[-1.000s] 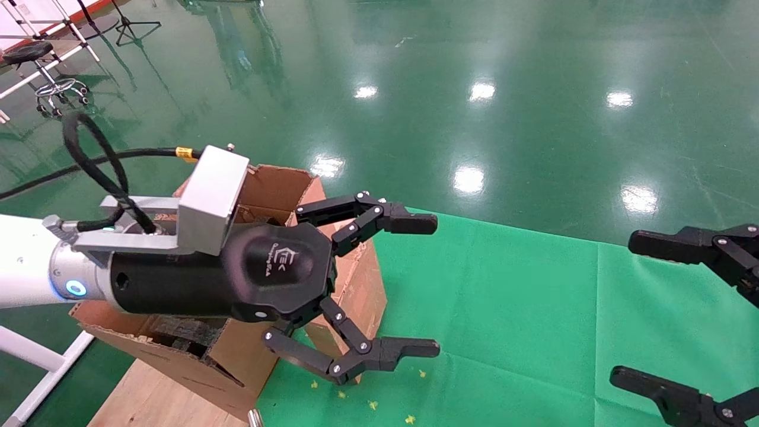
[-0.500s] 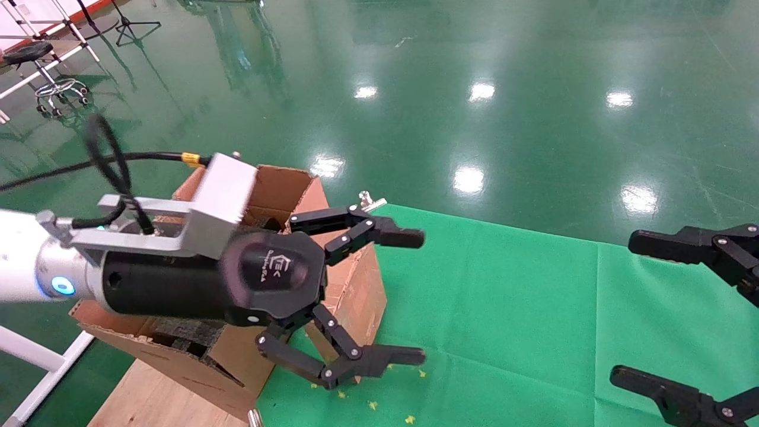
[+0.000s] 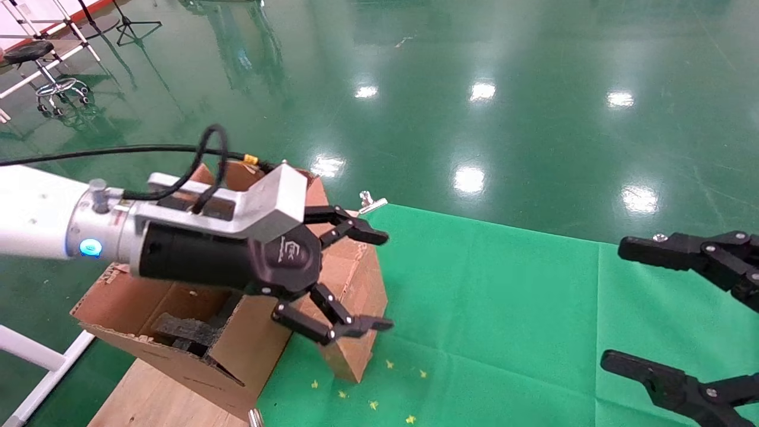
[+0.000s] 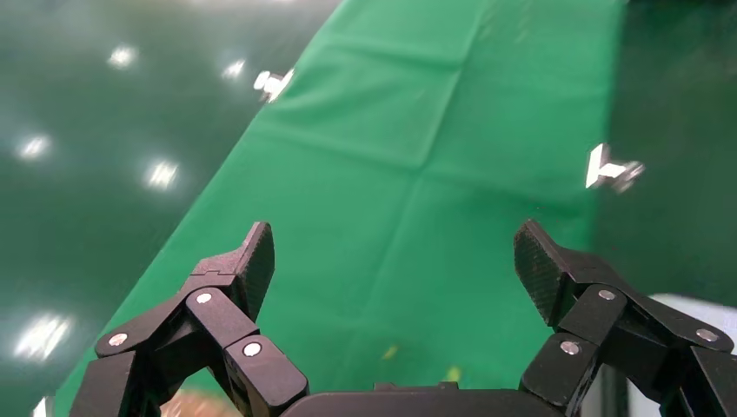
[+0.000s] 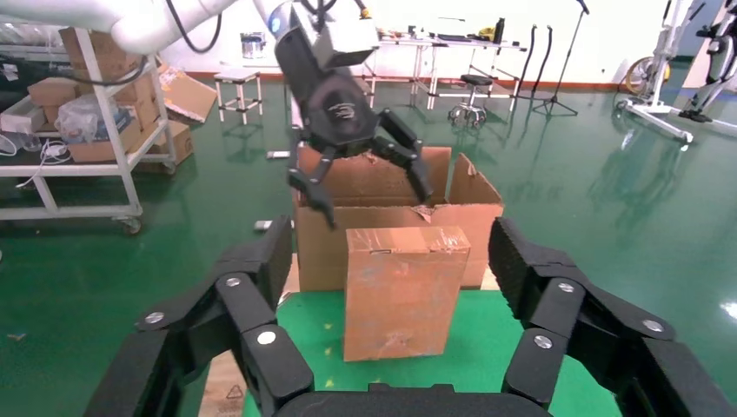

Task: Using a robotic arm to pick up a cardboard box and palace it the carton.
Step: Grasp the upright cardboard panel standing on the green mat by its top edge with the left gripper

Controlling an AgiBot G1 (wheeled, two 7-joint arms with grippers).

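The cardboard box (image 5: 404,291), small, brown and wrapped in clear tape, stands upright on the green cloth (image 3: 504,308), just right of the carton (image 5: 317,243). In the head view the cardboard box (image 3: 356,279) shows between the fingers of my left gripper (image 3: 386,281). That gripper, on the white robotic arm (image 3: 35,213), hangs open just above the box's top, nothing in it. The wrist view of the left gripper (image 4: 393,239) shows only cloth between the fingers. The carton (image 3: 148,350) holds black foam (image 3: 178,332). My right gripper (image 3: 614,303) waits open at the far right.
The carton rests on a wooden board (image 3: 148,397) at the cloth's left edge. A metal clamp (image 3: 370,201) grips the cloth's far corner. Glossy green floor (image 3: 474,89) lies beyond the table. A stool (image 3: 35,59) stands far left. Shelves with boxes (image 5: 78,113) lie off to the left of the carton.
My left gripper has drawn back and down toward the carton, settling over the small box, and its wrist has rolled. The right gripper has closed slightly.
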